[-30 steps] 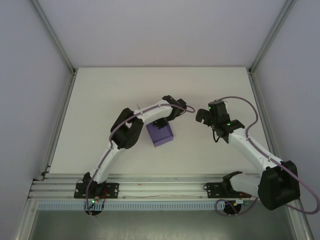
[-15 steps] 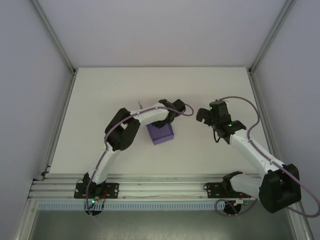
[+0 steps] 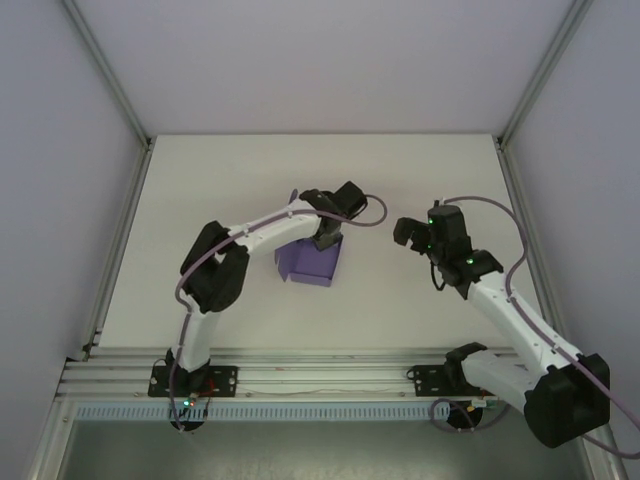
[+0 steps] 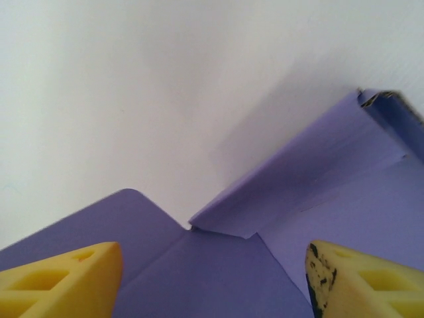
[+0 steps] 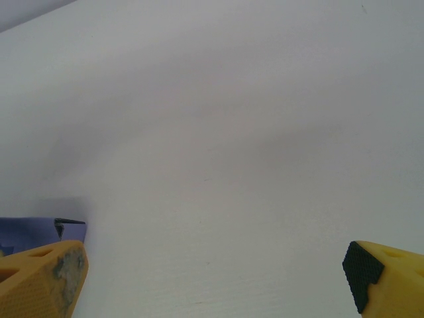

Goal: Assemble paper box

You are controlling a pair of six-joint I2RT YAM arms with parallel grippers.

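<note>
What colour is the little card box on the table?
Purple; the matte, thin-card paper box shows best in the left wrist view.

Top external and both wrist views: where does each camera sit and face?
Top external: above, behind the bases, looking down on the table; both arms show.
Left wrist: on left end effector, facing the paper box; yellow fingertips show.
Right wrist: on right end effector, facing table; fingertips show.
Shared: paper box, in all three.

White table is stretching out beneath the left gripper and right gripper. Pale walls are standing beyond them, and a slotted aluminium rail is running behind them.
</note>
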